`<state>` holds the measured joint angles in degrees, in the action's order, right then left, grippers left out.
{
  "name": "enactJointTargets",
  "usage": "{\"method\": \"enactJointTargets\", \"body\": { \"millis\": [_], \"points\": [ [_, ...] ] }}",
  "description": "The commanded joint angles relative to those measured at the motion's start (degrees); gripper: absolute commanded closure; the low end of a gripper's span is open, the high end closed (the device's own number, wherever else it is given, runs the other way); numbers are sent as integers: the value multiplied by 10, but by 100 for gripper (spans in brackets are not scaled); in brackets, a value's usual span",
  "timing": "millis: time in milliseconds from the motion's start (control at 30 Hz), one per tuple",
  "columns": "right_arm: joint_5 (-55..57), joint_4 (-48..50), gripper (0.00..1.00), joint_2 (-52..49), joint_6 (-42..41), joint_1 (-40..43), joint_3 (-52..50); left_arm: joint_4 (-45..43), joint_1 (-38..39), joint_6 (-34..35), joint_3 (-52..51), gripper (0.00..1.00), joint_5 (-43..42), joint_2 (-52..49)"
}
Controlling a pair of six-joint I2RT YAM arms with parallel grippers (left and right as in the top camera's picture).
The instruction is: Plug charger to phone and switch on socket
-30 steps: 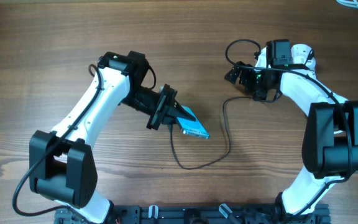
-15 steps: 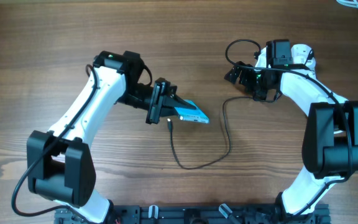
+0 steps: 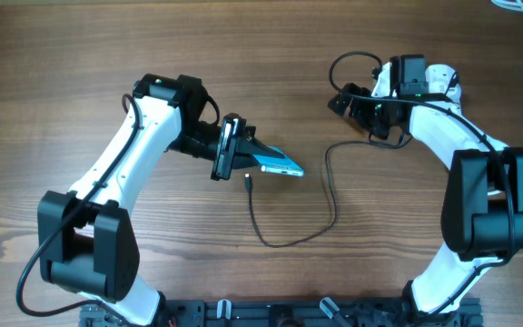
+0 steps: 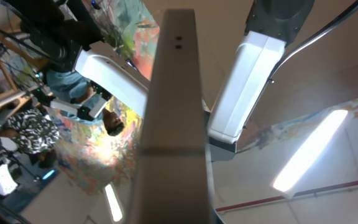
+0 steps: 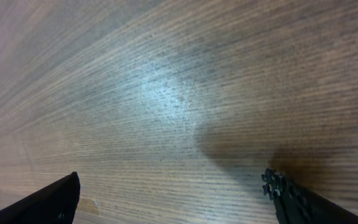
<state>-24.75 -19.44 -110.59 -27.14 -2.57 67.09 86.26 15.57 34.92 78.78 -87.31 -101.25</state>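
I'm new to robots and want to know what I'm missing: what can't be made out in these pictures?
Socket: overhead, the right arm covers most of it; switch unseen.
Phone: port too small overhead; left wrist view shows only a blurred edge.
Charger tip: tiny overhead, shape unclear.
Right gripper: right wrist view cuts off all but its fingertips.

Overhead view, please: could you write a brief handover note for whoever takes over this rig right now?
Left gripper: shut on the small blue-screened smartphone, held tilted.
Right gripper: open, empty, near the white power strip, partly hidden by its arm.
Thin black charger cable: on the table, connector tip near the phone, unplugged.
Done: phone gripped.
Left: plug in, switch on the strip.
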Motion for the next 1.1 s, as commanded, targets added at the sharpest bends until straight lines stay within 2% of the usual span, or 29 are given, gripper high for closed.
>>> {"method": "enactJointTargets", "body": {
  "millis": [0,1067],
  "points": [
    [10,8,0,-8,-5,-2,0,4,-19,15,-1,96,-31,12],
    [10,8,0,-8,-5,-2,0,8,-27,14,-1,96,-31,14]
  ]
}}
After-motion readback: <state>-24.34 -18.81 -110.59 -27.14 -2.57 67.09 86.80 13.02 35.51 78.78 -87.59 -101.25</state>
